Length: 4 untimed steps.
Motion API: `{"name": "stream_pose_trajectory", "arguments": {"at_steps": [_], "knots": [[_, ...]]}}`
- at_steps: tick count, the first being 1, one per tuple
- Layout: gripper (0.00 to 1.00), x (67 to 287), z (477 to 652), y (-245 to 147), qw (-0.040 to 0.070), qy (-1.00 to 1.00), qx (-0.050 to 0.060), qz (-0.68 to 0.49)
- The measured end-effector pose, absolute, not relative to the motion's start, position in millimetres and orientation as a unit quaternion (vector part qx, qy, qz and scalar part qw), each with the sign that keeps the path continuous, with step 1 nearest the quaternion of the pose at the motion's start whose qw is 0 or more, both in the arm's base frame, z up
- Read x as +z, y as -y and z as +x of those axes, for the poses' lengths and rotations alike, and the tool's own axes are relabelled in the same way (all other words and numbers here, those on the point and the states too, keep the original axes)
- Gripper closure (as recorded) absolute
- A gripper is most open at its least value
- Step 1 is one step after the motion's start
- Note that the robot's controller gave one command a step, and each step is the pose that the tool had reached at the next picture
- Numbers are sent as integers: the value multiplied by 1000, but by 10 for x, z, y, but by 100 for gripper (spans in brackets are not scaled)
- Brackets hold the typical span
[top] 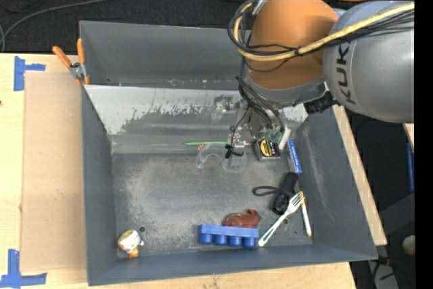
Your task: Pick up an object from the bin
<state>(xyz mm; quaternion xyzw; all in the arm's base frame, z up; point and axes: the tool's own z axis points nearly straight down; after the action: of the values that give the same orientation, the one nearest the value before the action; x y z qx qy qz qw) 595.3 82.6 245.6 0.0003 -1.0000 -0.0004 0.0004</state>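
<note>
Left front corner: a small yellow-and-white toy [128, 241]. Front centre: a blue ridged block [228, 235], with a brown lump [242, 218] just behind it.

Rear centre: the gripper [233, 147] is low beside a clear plastic piece [206, 158] and a thin green stick [203, 143]. Its opening cannot be determined, and no hold on any object is visible. By this view, grasp and lift remain.

Right: a yellow-black tape measure [267, 147], a blue pen [293, 158] and a white fork [281, 213].

The grey bin [162, 199] floor is scuffed, with open room left of centre.

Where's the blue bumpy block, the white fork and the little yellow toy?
blue bumpy block [228, 235]: camera view, middle of its top.
white fork [279, 220]: camera view, middle of its handle.
little yellow toy [128, 242]: camera view, its middle.
</note>
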Motion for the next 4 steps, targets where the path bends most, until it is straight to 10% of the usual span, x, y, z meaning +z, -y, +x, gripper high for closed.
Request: {"name": "stream_pose_trajectory", "arguments": {"at_steps": [1, 2, 3, 4], "knots": [[0, 1384, 5306, -605, 0, 1000, -1, -6], [0, 1338, 4740, -259, -3, 999, -1, -47], [0, 1121, 4729, -350, 3, 994, -2, 106], [0, 753, 4805, -528, -8, 1000, -1, 24]]}}
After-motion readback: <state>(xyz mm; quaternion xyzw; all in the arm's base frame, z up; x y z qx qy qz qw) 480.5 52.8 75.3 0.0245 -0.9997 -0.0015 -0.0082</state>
